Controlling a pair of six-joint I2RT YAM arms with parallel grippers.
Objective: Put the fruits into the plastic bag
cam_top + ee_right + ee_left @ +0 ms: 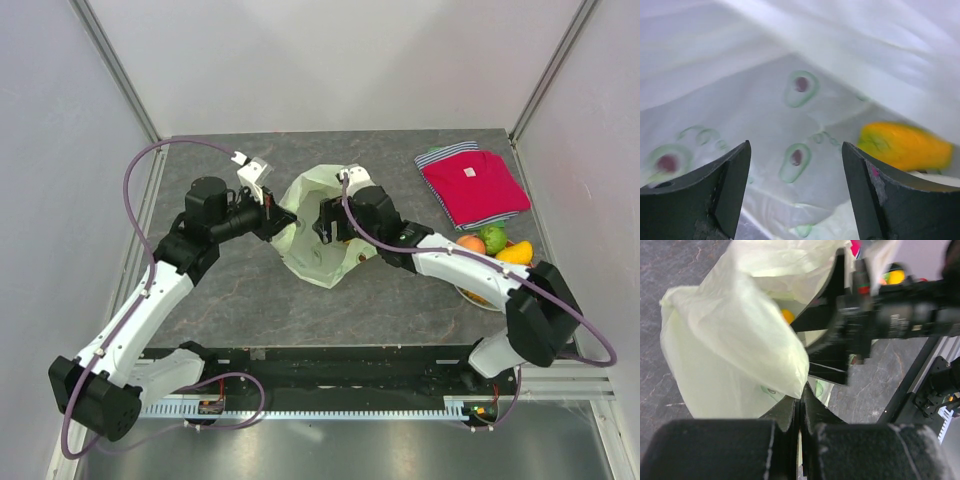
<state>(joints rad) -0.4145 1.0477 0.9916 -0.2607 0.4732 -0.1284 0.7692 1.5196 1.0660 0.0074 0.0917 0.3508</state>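
The pale-green plastic bag (305, 195) stands open mid-table. My left gripper (275, 215) is shut on its left rim; in the left wrist view the closed jaws (801, 395) pinch the thin film (730, 340). My right gripper (330, 225) is inside the bag mouth, open and empty (796, 150). An orange-yellow fruit with a green patch (905, 145) lies on the bag's floor (790, 60), to the right of my right fingers; it also shows in the left wrist view (787, 316). The peach (471, 244), the green round fruit (492, 238) and the yellow mango piece (515, 253) sit on the plate.
The plate (470, 298) is at the right, partly under my right arm. A folded red shirt (473, 185) lies at the back right. White enclosure walls stand on three sides.
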